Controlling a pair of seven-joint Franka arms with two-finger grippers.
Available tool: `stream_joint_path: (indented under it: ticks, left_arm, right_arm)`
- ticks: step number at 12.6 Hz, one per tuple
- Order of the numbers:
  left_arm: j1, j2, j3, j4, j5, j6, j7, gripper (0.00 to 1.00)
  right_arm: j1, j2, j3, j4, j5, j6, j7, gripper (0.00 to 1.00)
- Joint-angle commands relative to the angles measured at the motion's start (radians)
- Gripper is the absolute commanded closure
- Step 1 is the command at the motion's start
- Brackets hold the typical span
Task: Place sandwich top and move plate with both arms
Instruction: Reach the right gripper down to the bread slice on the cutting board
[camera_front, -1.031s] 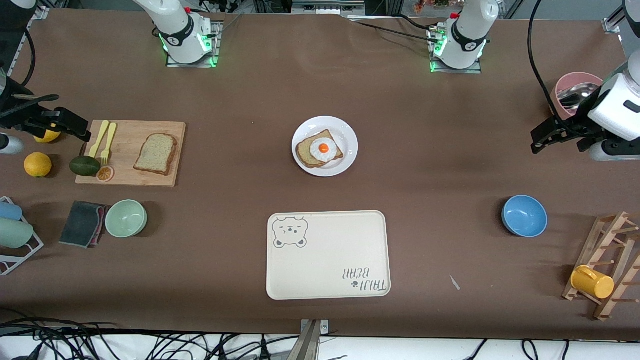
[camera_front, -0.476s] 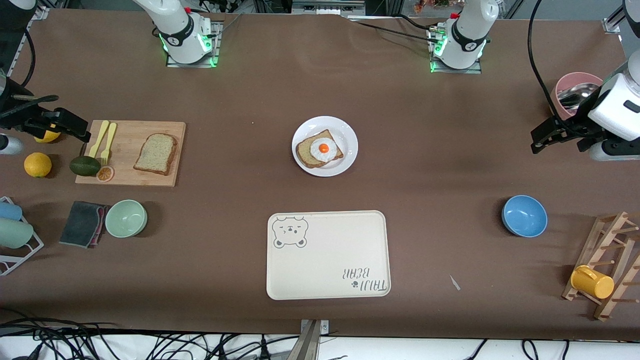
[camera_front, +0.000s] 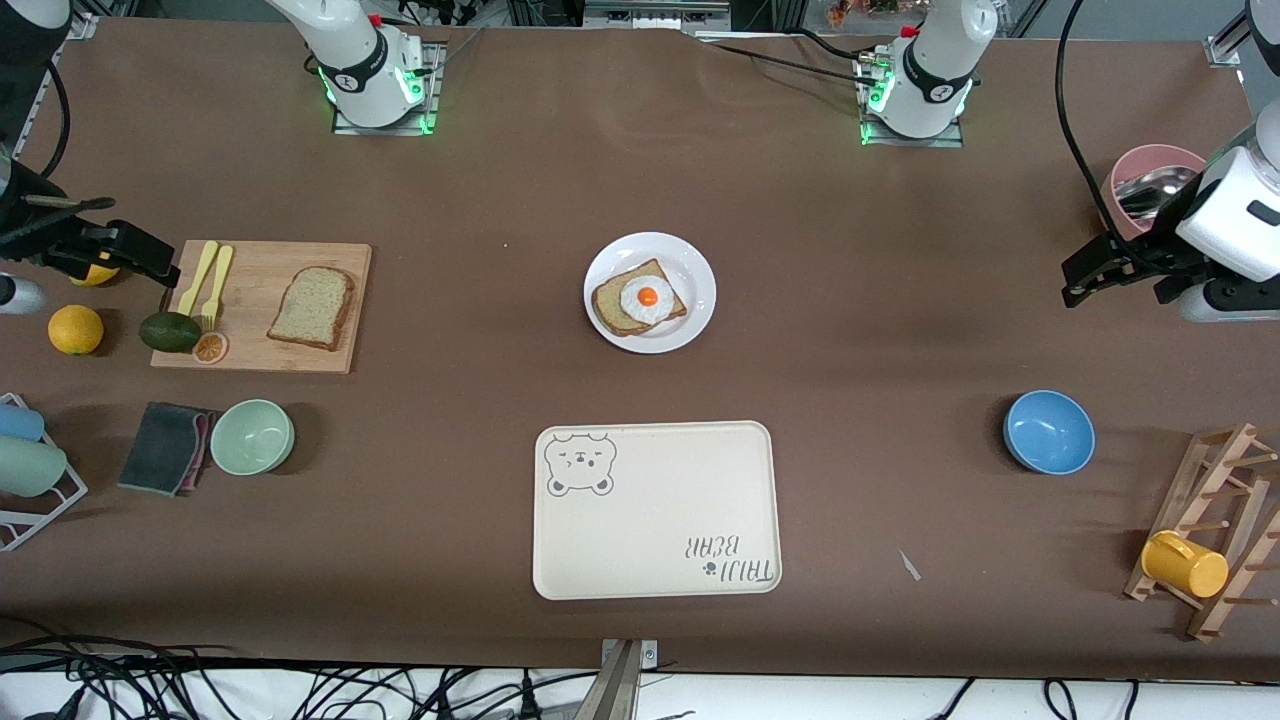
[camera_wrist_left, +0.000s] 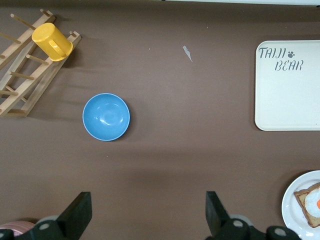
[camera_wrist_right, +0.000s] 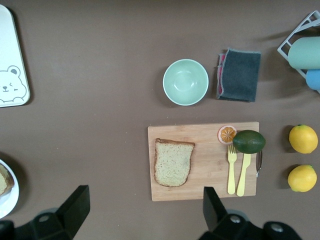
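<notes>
the sandwich top (camera_front: 313, 307), a flat, roughly square slice of speckled light tan wholemeal bread with a brown crust and a rounded upper edge, lies on a rectangular pale wooden cutting board (camera_front: 330, 262) toward the right arm's end of the matte brown worktop (camera_front: 480, 220). on the same board lie a yellow plastic fork and knife (camera_front: 208, 280), a dried orange slice (camera_front: 210, 347) and a dark green avocado (camera_front: 169, 331) at the board's edge. the round, plain white, glossy plate (camera_front: 692, 268) sits at the middle of the worktop and carries a second bread slice topped with a fried egg (camera_front: 645, 298). a rectangular cream tray with rounded corners and a bear drawing (camera_front: 655, 510) lies nearer to the front camera than the plate, apart from it. the right tool (camera_front: 120, 255) hangs with fingers spread wide and holding nothing, over the worktop just beside the cutting board. the left tool (camera_front: 1100, 265) hangs likewise wide and unloaded over the left arm's end of the worktop, with a smooth round blue bowl (camera_front: 1048, 431) below it in the front view.
</notes>
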Motion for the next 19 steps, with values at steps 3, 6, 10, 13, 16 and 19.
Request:
stream_joint_path:
  ticks: [3, 6, 10, 13, 16, 19]
  left_arm:
    - [-0.005, 0.006, -0.003, 0.025, 0.024, -0.022, -0.011, 0.0]
    - [-0.005, 0.006, -0.009, 0.025, 0.022, -0.022, -0.013, 0.0]
    - [-0.005, 0.006, -0.009, 0.025, 0.025, -0.022, -0.013, 0.0]
    - [-0.004, 0.006, -0.007, 0.025, 0.024, -0.024, -0.011, 0.0]
    - [-0.005, 0.004, -0.012, 0.025, 0.024, -0.022, -0.013, 0.0]
    - [-0.005, 0.004, -0.01, 0.025, 0.022, -0.022, -0.013, 0.0]
  right_arm:
    - [-0.01, 0.012, 0.011, -0.093, 0.008, 0.069, -0.005, 0.01]
    - [-0.008, -0.01, 0.011, -0.246, 0.0, 0.168, 0.019, 0.01]
    - [-0.002, -0.034, 0.025, -0.422, -0.006, 0.273, 0.117, 0.01]
    - [-0.002, -0.036, 0.067, -0.525, -0.008, 0.36, 0.194, 0.01]
    - [0.0, -0.036, 0.07, -0.707, -0.025, 0.57, 0.293, 0.05]
    - [0.022, -0.01, 0.08, -0.791, -0.046, 0.653, 0.374, 0.08]
